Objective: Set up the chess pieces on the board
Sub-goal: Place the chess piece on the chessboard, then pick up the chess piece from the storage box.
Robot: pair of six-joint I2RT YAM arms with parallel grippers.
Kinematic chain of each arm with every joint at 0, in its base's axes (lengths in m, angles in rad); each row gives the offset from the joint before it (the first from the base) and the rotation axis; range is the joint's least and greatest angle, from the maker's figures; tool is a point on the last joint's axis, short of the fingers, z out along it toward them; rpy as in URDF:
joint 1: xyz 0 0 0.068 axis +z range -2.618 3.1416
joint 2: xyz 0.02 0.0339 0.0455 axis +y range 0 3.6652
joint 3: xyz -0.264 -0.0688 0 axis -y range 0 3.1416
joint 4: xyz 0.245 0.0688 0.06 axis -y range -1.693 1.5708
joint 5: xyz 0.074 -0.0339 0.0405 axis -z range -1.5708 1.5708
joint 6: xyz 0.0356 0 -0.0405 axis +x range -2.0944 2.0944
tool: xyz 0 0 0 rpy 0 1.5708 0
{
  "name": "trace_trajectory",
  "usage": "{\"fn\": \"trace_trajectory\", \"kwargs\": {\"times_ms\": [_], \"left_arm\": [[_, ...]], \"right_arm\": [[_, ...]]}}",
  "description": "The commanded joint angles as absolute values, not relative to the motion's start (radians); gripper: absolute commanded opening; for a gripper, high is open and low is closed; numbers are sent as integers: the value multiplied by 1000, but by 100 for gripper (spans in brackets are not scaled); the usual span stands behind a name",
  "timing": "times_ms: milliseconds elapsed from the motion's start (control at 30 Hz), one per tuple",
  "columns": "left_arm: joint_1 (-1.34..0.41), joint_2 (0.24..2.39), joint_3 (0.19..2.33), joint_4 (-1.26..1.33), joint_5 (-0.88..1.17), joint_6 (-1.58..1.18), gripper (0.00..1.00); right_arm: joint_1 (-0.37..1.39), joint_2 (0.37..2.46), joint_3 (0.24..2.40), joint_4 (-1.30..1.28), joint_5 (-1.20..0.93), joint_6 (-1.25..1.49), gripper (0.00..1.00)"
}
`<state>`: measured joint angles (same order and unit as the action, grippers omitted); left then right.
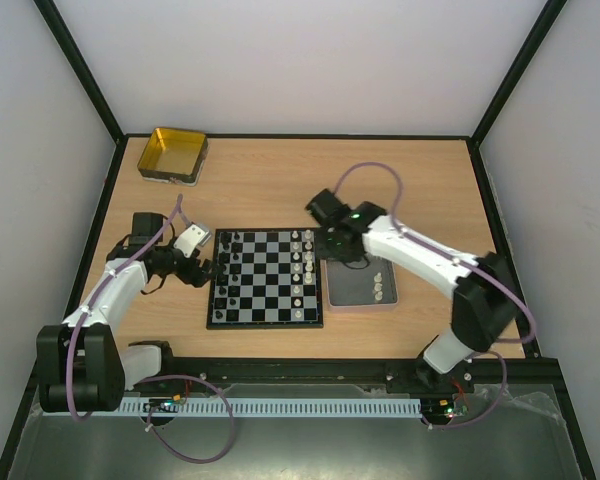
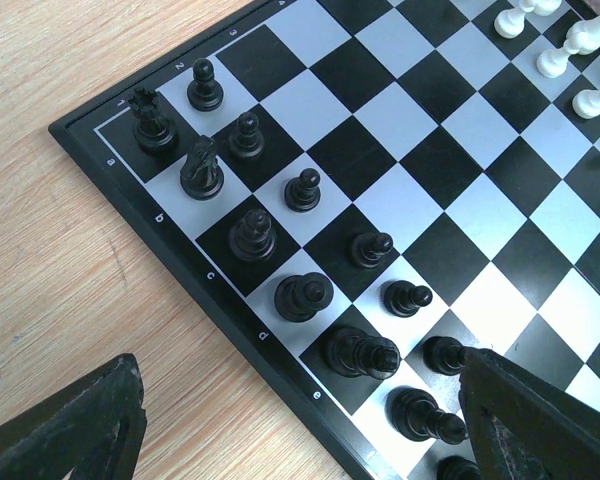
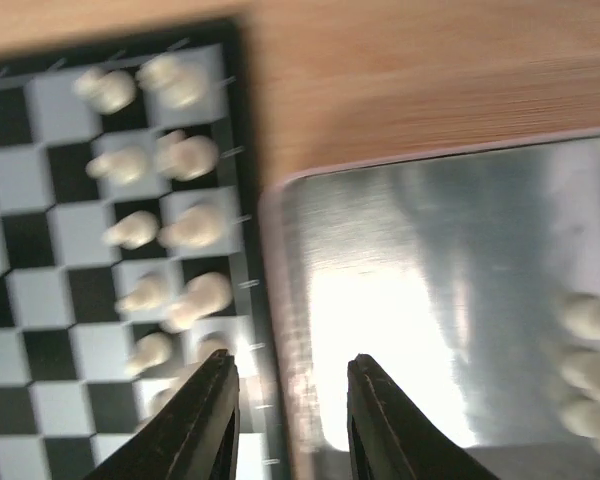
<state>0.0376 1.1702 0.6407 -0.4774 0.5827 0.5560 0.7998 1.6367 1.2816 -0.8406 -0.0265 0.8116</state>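
The left gripper hangs widely spread and empty near the black pieces, which are ranked on the board. The right gripper, slightly parted and empty, hovers at the edge of the tray. Next, I think, it must fetch a white piece there. Only the top view shows the tin.

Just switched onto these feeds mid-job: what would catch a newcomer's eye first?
The checkered board at the centre of the table, black pieces lining its left side and white pieces its right. Right of it, a silver tray holds a few leftover pieces; a yellow tin sits at the far left corner.
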Motion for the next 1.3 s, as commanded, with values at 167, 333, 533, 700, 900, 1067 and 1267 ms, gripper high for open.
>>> {"fn": "trace_trajectory", "kwargs": {"times_ms": [167, 333, 533, 700, 900, 1067, 1267], "left_arm": [[34, 1130, 640, -482, 601, 562, 87], [41, 1096, 644, -529, 655, 609, 89], [86, 1086, 665, -583, 737, 661, 97], [150, 1096, 695, -661, 839, 754, 95], [268, 1179, 787, -953, 1019, 1075, 94], [361, 1329, 893, -1271, 1137, 1423, 93], [367, 1374, 902, -1292, 1153, 1448, 94]], "right_arm": [[538, 1443, 1005, -867, 2, 764, 30], [458, 1434, 923, -809, -43, 745, 31], [407, 1431, 889, -780, -58, 725, 31], [396, 1450, 880, -754, -66, 718, 30], [390, 1482, 865, -717, -97, 718, 26], [390, 1480, 852, -712, -108, 714, 20], [390, 1481, 833, -708, -109, 710, 15]]}}
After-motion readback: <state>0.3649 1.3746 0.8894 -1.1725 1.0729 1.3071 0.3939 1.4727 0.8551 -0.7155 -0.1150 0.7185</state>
